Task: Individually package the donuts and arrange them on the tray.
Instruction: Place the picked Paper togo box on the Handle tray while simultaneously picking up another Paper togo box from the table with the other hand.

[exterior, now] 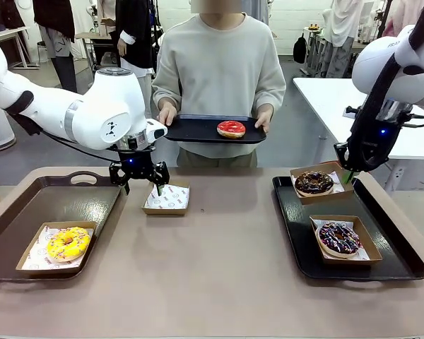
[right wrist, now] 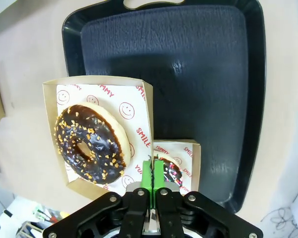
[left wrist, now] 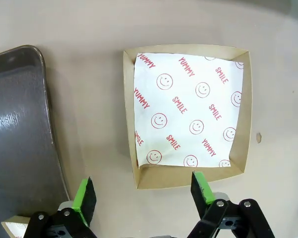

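Front view: left gripper (exterior: 142, 187) fingers spread wide, holding nothing, above paper-lined box (exterior: 167, 198) on desk (exterior: 219, 268); right gripper (right wrist: 153, 167) fingers pressed together on the wall of the chocolate donut's box, holding it up over the tray.

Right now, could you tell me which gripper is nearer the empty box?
Left. The left gripper hangs open right at the empty box's edge; the right gripper, shut, is well away by the boxed chocolate donut.
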`<state>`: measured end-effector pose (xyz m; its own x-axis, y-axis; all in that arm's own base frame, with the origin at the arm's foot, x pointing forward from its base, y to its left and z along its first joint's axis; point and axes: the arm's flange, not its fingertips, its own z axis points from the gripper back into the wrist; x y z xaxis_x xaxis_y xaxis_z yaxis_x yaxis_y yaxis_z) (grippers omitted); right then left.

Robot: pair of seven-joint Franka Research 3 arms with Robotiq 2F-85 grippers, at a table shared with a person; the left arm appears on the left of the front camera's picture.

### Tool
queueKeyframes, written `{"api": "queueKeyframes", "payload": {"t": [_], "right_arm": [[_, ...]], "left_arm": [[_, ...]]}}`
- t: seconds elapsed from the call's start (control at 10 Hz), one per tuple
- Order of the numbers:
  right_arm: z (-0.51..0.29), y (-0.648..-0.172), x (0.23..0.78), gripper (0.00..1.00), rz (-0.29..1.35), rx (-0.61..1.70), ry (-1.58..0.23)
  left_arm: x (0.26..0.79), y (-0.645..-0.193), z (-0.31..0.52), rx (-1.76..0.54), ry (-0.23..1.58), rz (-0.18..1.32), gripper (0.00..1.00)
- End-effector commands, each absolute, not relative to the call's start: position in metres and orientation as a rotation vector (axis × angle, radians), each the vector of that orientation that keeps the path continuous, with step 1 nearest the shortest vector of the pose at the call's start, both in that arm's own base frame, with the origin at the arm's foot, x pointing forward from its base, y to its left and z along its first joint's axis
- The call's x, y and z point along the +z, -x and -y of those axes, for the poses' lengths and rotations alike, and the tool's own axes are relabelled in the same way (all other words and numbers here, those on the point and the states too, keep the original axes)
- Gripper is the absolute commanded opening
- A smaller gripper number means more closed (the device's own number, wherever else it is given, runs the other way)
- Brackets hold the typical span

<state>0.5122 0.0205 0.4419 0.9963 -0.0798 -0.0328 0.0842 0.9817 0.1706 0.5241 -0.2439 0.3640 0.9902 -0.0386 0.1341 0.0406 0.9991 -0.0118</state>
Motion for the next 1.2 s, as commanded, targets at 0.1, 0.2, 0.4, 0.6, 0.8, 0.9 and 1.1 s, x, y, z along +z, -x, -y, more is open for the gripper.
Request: {"api": "queueKeyframes", "payload": {"t": [0.1, 0.2, 0.4, 0.6, 0.8, 0.9, 1.1], "right_arm": [[-0.022, -0.511, 0.443, 0.01, -0.030, -0.079, -0.172], [-0.020, -0.512, 0.442, 0.01, -0.026, -0.082, -0.173], [-0.033, -0.535, 0.419, 0.01, -0.055, -0.060, -0.145], [-0.038, -0.552, 0.402, 0.01, -0.058, -0.061, -0.141], [-0.040, -0.562, 0.392, 0.01, -0.044, -0.068, -0.105], [-0.038, -0.565, 0.390, 0.01, -0.037, -0.070, -0.085], [-0.033, -0.572, 0.387, 0.01, -0.043, -0.066, -0.061]], "left_arm": [[0.365, -0.523, 0.244, -0.036, 0.011, 0.129, 1.00], [0.364, -0.524, 0.244, -0.040, 0.015, 0.134, 1.00], [0.369, -0.532, 0.227, -0.021, 0.023, 0.132, 1.00], [0.368, -0.540, 0.221, -0.019, 0.030, 0.130, 1.00], [0.361, -0.548, 0.219, -0.019, 0.035, 0.118, 1.00], [0.357, -0.551, 0.218, -0.019, 0.033, 0.109, 1.00], [0.350, -0.557, 0.223, -0.017, 0.021, 0.092, 1.00]]}}
